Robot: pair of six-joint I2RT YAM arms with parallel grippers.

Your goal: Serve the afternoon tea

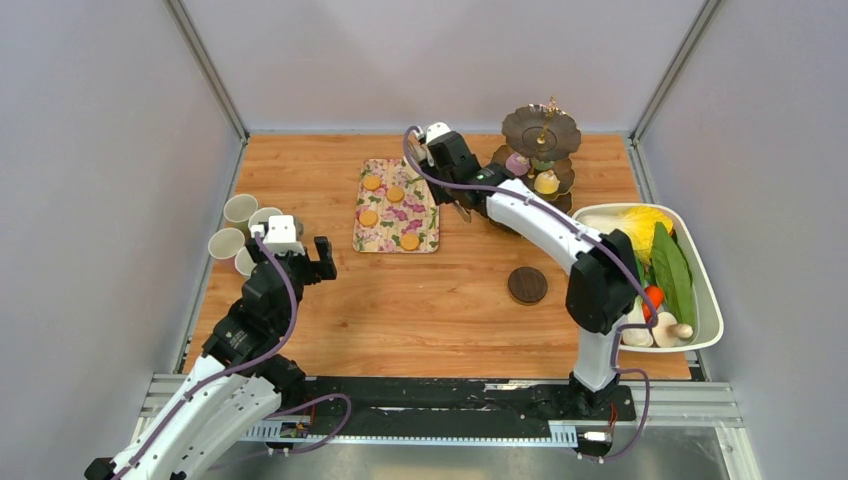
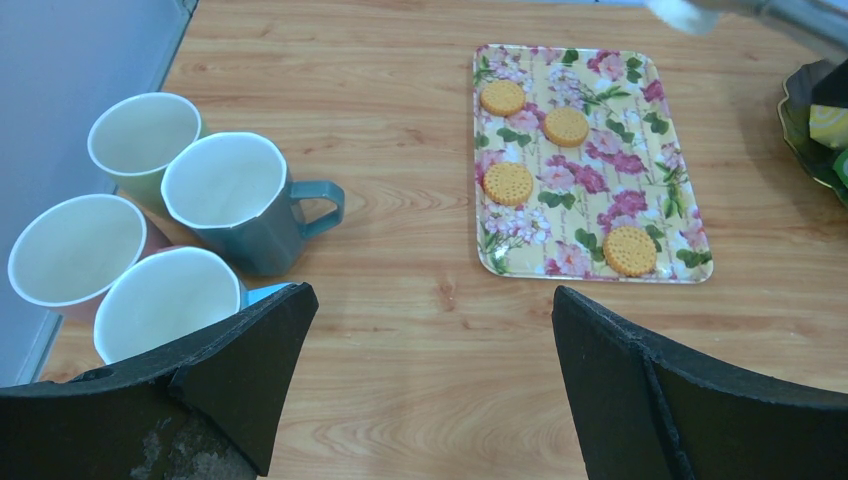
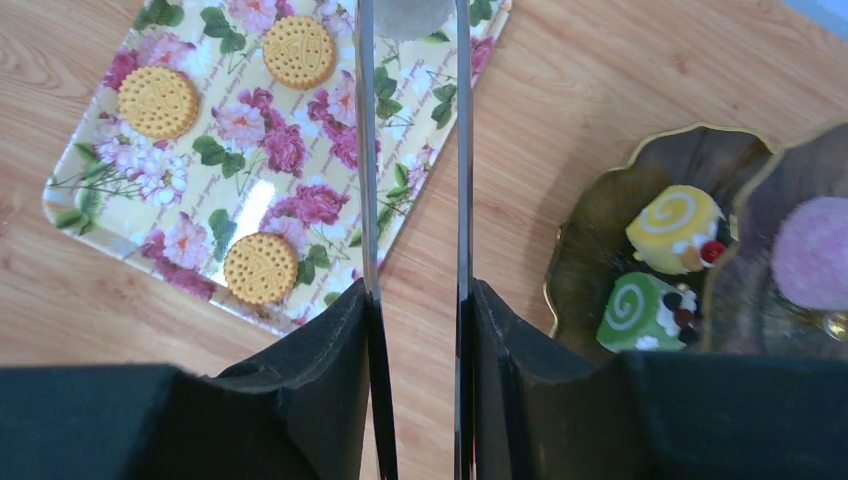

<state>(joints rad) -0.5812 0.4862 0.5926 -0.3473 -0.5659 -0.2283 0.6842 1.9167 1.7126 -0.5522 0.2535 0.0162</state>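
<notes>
Right jaws clamp tongs (image 3: 366,150) holding nothing.

Pale tip of the tongs (image 3: 365,150) — cropped by the top edge.

The top view looks down on the whole table (image 1: 450,320). Both wrist views, close in, share the floral tray (image 2: 620,150).

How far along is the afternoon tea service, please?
Done: yellow cake, green cake and purple cake sit on the tiered stand. In hand: the right gripper grips metal tongs above the floral tray. Remaining: four biscuits on that tray, four mugs clustered unserved beside the open left gripper, one coaster bare.
</notes>
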